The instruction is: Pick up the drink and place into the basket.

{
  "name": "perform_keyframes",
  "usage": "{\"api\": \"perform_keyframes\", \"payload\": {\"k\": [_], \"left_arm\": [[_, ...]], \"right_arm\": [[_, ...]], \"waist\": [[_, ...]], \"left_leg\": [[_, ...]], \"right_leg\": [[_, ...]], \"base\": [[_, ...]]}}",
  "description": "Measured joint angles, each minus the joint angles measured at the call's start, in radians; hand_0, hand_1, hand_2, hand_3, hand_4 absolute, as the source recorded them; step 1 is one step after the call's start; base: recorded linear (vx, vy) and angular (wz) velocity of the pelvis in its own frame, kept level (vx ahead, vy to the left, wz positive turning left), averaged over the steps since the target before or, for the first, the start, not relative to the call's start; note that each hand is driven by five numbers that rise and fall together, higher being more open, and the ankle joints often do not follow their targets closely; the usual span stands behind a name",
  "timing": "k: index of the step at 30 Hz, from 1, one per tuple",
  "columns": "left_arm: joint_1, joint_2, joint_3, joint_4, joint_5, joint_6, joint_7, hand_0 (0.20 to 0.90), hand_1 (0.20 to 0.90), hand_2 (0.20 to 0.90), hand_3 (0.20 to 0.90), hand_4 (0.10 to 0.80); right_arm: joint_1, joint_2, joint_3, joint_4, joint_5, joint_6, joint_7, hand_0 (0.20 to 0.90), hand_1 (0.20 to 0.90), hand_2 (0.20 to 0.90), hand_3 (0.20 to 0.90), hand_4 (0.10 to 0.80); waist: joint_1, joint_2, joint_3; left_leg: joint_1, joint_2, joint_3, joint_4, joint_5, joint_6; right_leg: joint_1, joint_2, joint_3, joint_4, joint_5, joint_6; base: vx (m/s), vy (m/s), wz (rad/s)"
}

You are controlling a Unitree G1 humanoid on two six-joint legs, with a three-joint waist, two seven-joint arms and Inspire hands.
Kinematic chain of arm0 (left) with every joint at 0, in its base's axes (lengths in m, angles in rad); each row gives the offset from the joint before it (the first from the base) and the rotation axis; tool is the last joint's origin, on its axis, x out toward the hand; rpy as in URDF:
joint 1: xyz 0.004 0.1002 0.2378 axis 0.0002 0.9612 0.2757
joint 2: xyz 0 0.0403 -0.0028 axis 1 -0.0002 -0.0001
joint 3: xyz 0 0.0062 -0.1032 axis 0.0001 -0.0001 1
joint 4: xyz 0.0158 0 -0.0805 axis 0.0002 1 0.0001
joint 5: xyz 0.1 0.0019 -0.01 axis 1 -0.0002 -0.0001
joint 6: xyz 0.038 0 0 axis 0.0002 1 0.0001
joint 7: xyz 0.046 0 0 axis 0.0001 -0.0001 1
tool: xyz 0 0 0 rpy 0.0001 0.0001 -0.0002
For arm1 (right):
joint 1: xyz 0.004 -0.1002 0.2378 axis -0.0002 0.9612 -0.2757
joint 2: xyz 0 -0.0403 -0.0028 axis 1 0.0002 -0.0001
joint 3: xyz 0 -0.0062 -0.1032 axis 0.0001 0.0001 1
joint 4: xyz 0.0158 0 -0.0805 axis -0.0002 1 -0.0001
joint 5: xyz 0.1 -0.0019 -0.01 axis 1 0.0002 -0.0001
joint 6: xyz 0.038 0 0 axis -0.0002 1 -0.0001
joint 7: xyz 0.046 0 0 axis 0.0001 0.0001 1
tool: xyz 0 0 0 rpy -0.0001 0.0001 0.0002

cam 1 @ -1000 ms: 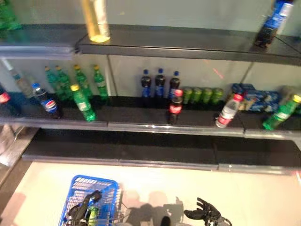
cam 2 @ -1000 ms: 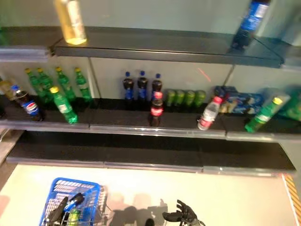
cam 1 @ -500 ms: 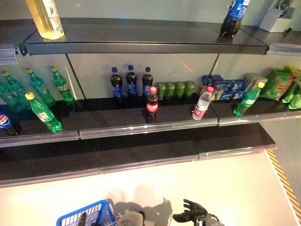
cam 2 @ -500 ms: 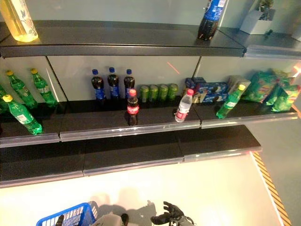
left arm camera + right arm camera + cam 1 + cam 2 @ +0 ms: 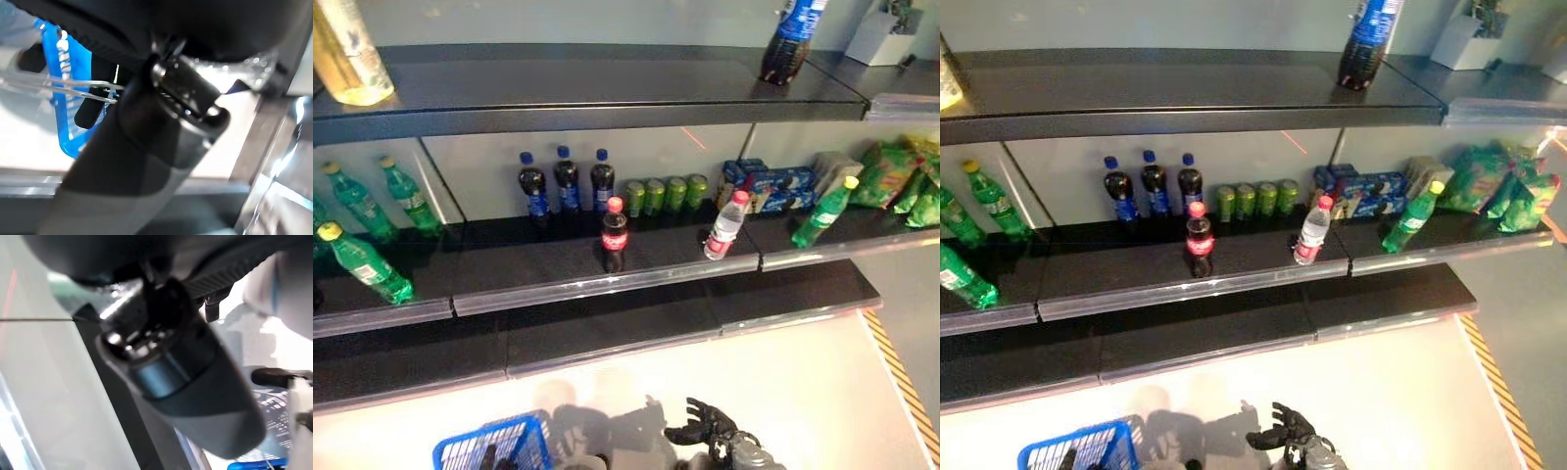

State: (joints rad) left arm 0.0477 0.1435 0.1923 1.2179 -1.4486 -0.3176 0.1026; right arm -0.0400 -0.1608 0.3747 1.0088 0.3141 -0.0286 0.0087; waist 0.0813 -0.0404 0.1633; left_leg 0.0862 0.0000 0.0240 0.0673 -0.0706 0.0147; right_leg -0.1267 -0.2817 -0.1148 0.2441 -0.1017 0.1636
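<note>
Drinks stand on the middle shelf (image 5: 607, 284): a red-capped cola bottle (image 5: 614, 233) near its front edge, a clear water bottle (image 5: 724, 225) to the right of it, and three blue-capped dark bottles (image 5: 566, 181) behind. The blue wire basket (image 5: 494, 450) shows at the bottom left. In the left wrist view my left hand (image 5: 146, 127) has a dark finger hooked on the basket's wire handle (image 5: 63, 83). My right hand (image 5: 710, 431) hangs low in front of the shelves, far below the drinks. Its fingers are spread and hold nothing.
Green cans (image 5: 666, 194) and blue packets (image 5: 769, 183) stand at the back of the middle shelf, with green bottles at its left (image 5: 367, 264) and right (image 5: 822, 211). The top shelf carries a yellow bottle (image 5: 347, 59) and a cola bottle (image 5: 788, 39). Green bags (image 5: 901, 176) lie far right.
The camera has swung right and is still moving, so the shelves have shifted across the picture. My right hand stays low with its fingers spread. No drink has left its place.
</note>
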Motion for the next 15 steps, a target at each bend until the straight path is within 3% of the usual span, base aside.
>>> {"api": "perform_keyframes", "payload": {"k": [2,3,4,5,7,8,9,10,12,13,15], "left_arm": [[0.009,0.014,-0.028,-0.036,0.024,-0.001,0.022,0.300,0.300,0.300,0.200,0.100],[0.021,0.023,-0.039,-0.057,0.043,0.001,0.041,0.300,0.300,0.300,0.200,0.100],[0.021,0.023,-0.039,-0.057,0.043,0.001,0.041,0.300,0.300,0.300,0.200,0.100],[0.024,0.013,-0.045,-0.064,0.096,-0.001,0.054,0.300,0.300,0.300,0.200,0.100],[0.026,-0.005,-0.037,-0.086,0.131,-0.003,0.075,0.300,0.300,0.300,0.200,0.100],[0.021,-0.010,-0.024,-0.098,0.145,-0.004,0.080,0.300,0.300,0.300,0.200,0.100],[0.016,-0.008,-0.018,-0.093,0.167,-0.007,0.068,0.300,0.300,0.300,0.200,0.100],[0.006,0.000,-0.016,-0.093,0.193,-0.012,0.051,0.300,0.300,0.300,0.200,0.100],[-0.026,0.026,-0.021,-0.086,0.215,-0.017,0.037,0.300,0.300,0.300,0.200,0.100],[-0.038,0.030,-0.026,-0.084,0.215,-0.014,0.032,0.300,0.300,0.300,0.200,0.100],[-0.041,0.011,-0.022,-0.066,0.196,-0.007,0.017,0.300,0.300,0.300,0.200,0.100]], "right_arm": [[0.000,0.009,0.006,-0.002,0.000,0.011,-0.003,0.900,0.900,0.900,0.900,0.800],[0.001,0.013,0.019,-0.005,0.000,0.020,-0.003,0.900,0.900,0.900,0.900,0.800],[0.001,0.013,0.019,-0.005,0.000,0.020,-0.003,0.900,0.900,0.900,0.900,0.800],[-0.001,0.009,0.024,-0.006,0.000,0.035,-0.003,0.900,0.900,0.900,0.900,0.800],[-0.005,-0.009,0.023,-0.025,0.002,0.050,-0.003,0.900,0.900,0.900,0.900,0.800],[-0.008,-0.020,0.023,-0.037,0.003,0.052,-0.002,0.900,0.900,0.900,0.900,0.800],[-0.009,-0.032,0.019,-0.034,0.005,0.050,0.003,0.900,0.900,0.900,0.900,0.800],[-0.005,-0.038,0.018,-0.034,0.006,0.050,0.007,0.900,0.900,0.900,0.900,0.800],[-0.001,-0.048,0.016,-0.030,0.010,0.046,0.008,0.900,0.900,0.900,0.900,0.800],[-0.002,-0.050,0.012,-0.015,0.012,0.037,0.009,0.900,0.900,0.900,0.900,0.800],[-0.005,-0.069,-0.003,0.030,0.013,0.020,0.010,0.900,0.900,0.900,0.900,0.800]], "waist": [[-0.002,-0.014,-0.006],[-0.002,-0.026,-0.008],[-0.002,-0.026,-0.008],[-0.004,-0.017,-0.008],[-0.003,0.016,-0.013],[0.002,0.020,-0.010],[0.003,0.007,-0.010],[0.003,-0.005,-0.011],[-0.001,-0.040,-0.009],[-0.001,-0.049,-0.006],[0.007,-0.056,-0.004]], "left_leg": [[0.015,0.020,-0.007,0.004,0.000,-0.045],[0.015,0.030,-0.011,0.004,-0.014,-0.068],[0.015,0.030,-0.011,0.004,-0.014,-0.068],[0.033,0.094,-0.036,0.008,-0.032,-0.116],[0.037,0.180,-0.037,0.013,-0.029,-0.147],[0.033,0.213,-0.036,0.026,-0.025,-0.141],[0.007,0.236,-0.034,0.088,0.009,-0.170],[-0.025,0.243,-0.031,0.153,0.027,-0.155],[-0.092,0.253,-0.019,0.289,0.090,-0.149],[-0.136,0.243,-0.020,0.361,0.087,-0.154],[-0.161,0.133,-0.005,0.386,0.034,-0.131]], "right_leg": [[0.023,-0.015,0.009,-0.105,0.083,0.011],[0.043,0.003,0.003,-0.130,0.095,0.002],[0.043,0.003,0.003,-0.130,0.095,0.002],[0.062,0.057,-0.023,-0.123,0.151,-0.016],[0.069,0.146,-0.048,-0.117,0.127,-0.067],[0.067,0.181,-0.058,-0.109,0.113,-0.092],[0.070,0.204,-0.079,-0.110,0.096,-0.123],[0.079,0.216,-0.081,-0.119,0.092,-0.142],[0.120,0.238,-0.100,-0.155,0.096,-0.178],[0.134,0.236,-0.099,-0.176,0.103,-0.196],[0.158,0.217,-0.111,-0.210,0.111,-0.205]], "base": [[0.187,-0.690,0.09],[0.128,-0.445,0.02],[0.130,-0.459,0.21],[0.122,-0.438,0.24],[0.178,-0.661,0.14],[0.186,-0.687,-0.03],[0.159,-0.546,-0.04],[0.235,-0.524,-0.02],[0.186,-0.317,-0.06],[0.183,-0.201,-0.16],[0.231,-0.144,-0.32]]}}
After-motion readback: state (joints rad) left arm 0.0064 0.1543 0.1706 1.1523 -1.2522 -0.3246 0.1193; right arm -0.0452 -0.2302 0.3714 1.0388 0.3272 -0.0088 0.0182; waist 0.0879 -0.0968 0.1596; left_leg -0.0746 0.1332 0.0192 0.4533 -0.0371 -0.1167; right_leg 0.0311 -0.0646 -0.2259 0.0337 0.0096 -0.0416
